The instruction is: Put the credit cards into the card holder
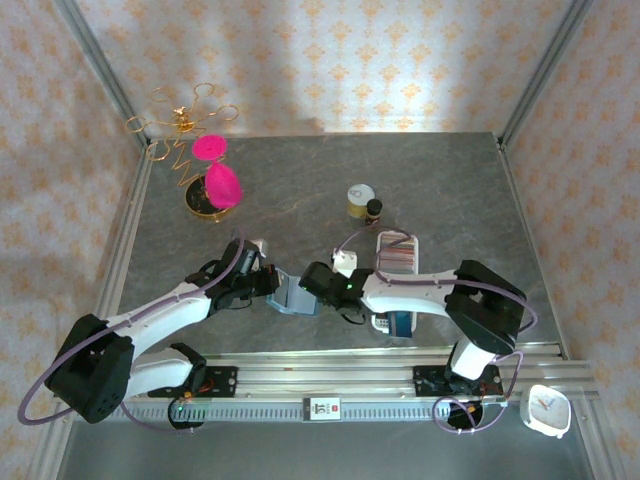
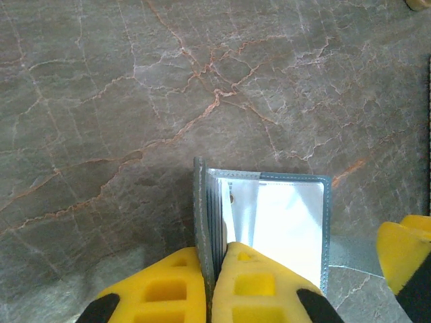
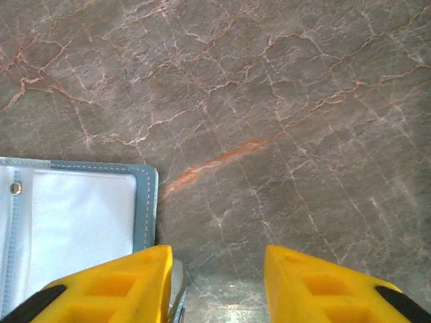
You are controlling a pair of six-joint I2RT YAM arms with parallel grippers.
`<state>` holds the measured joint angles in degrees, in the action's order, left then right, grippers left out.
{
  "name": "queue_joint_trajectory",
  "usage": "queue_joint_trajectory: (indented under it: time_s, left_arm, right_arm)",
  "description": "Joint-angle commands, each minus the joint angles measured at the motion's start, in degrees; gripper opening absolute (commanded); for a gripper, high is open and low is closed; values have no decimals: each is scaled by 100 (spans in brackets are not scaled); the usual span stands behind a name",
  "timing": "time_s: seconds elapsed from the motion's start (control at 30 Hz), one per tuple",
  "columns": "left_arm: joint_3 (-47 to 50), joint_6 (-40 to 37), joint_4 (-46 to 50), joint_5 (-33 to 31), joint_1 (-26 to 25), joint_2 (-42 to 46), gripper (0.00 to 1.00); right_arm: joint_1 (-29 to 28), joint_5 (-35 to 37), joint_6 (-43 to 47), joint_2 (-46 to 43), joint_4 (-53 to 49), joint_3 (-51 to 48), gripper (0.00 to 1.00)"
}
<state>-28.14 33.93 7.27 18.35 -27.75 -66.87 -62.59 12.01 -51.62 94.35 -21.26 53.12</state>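
The teal card holder (image 1: 295, 297) lies open on the grey table between my two grippers. My left gripper (image 2: 217, 252) is shut on the holder's upright left cover and its clear sleeves, while the other half (image 2: 283, 222) lies flat with a clear pocket facing up. My right gripper (image 3: 217, 252) is open just right of the holder's edge (image 3: 145, 202), with the end of the holder's strap showing between its fingers. The credit cards (image 1: 396, 252) stand in a white slotted tray behind the right arm, with a blue one (image 1: 400, 323) at its near end.
The white tray (image 1: 383, 243) sits right of centre, partly under the right arm. A small jar (image 1: 360, 200) and a dark bottle (image 1: 374, 209) stand behind it. A pink hourglass (image 1: 215, 180) and a gold wire ornament (image 1: 185, 120) are at the far left; a white clock (image 1: 546, 410) is at the near right.
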Motion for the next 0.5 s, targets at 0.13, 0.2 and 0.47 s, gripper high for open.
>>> queue_joint_trajectory:
  time_s: [0.13,0.2,0.47]
  left_arm:
    - [-108,-129,249,-196,-38,43,5]
    - [-113,-133,248,-207,-39,43,5]
    - [-95,-139,240,-184,-38,43,5]
  right_arm:
    - [19,-264,-164,-377,555,-436,34]
    - [23,-387,-214,-506,758,-597,31]
    - [19,-384,-366,-928,1096,-996,22]
